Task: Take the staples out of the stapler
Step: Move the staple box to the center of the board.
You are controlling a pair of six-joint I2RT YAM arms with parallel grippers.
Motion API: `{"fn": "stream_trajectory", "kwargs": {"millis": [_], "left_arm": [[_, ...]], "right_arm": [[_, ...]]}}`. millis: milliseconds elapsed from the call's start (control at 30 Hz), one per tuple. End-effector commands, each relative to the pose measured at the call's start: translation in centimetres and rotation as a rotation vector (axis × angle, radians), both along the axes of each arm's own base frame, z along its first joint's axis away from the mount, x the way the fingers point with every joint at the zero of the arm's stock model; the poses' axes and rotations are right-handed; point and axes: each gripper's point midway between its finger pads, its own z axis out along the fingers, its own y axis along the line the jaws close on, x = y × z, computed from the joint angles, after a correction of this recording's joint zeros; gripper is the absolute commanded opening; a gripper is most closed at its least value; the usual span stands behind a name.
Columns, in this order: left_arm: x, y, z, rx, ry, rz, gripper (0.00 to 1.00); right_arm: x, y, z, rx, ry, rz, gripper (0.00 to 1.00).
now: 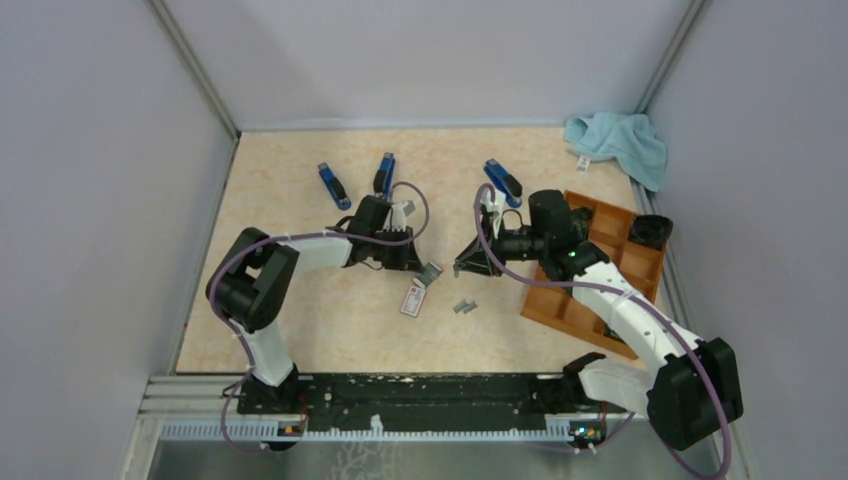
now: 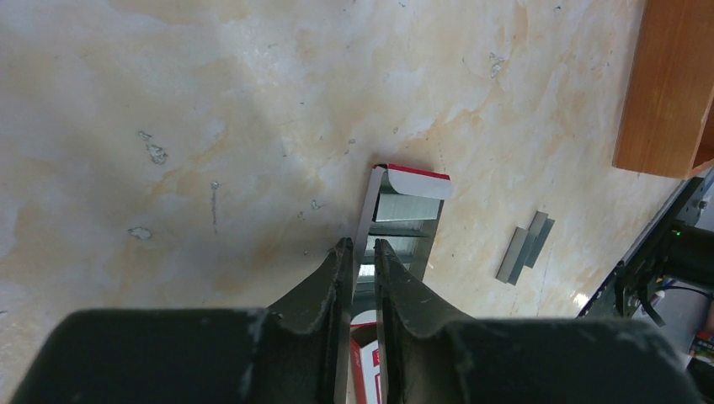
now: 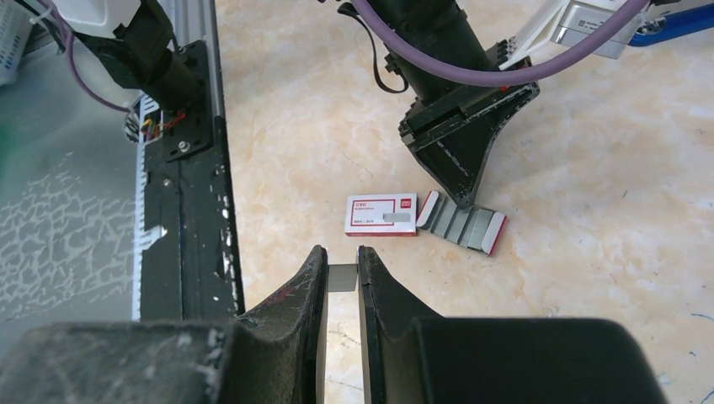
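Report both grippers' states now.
Left gripper: closed on the staple tray's edge.
Right gripper: nearly closed; it holds a staple strip.

Dull metal staples, glossy marbled table, soft cloth

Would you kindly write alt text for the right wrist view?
The right gripper pinches a grey strip of staples in its jaws above the table. Beyond lie a white box and an open tray held by the left gripper.
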Motion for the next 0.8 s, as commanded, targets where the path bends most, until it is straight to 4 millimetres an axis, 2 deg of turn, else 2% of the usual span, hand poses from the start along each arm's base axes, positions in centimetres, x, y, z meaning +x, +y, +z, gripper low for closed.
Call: {"fn": "stream_trajectory", "kwargs": {"millis": [0, 100, 267, 400, 533, 600, 633, 767], "left_arm": [[0.4, -1.1, 0.6, -0.031, -0.017, -0.017, 0.21], [1.0, -1.3, 2.0, -0.036, -0.052, -0.012, 0.21], [2.2, -1.6, 6.4, -0.081, -0.154, -0.007, 0.25], [2.0, -1.8, 9.5, -0.136, -0.212, -0.008, 0.28], [1.4, -0.6, 11.8, -0.174, -0.321, 0.023, 0.31], [0.5, 0.4, 12.1, -0.194, -0.383, 0.033, 0.33], [0.0, 0.8, 12.9, -0.215, -0.424, 0.035, 0.33], [-1.9, 2.6, 13.5, -0.255, -0.507, 0.057, 0.35]], "right_arm": [[0.9, 0.0, 2.2, 0.02, -0.09, -0.007, 0.08], [1.0, 0.0, 2.2, 0.019, -0.092, -0.007, 0.08], [1.1, 0.0, 1.9, 0.013, -0.088, -0.011, 0.08], [1.1, -0.1, 1.8, 0.008, -0.093, -0.013, 0.08], [1.3, -0.1, 1.6, -0.002, -0.105, -0.016, 0.08], [1.3, -0.2, 1.5, -0.008, -0.11, -0.018, 0.08], [1.3, -0.2, 1.5, -0.011, -0.113, -0.019, 0.08], [1.6, -0.3, 1.2, -0.03, -0.13, -0.028, 0.08]]}}
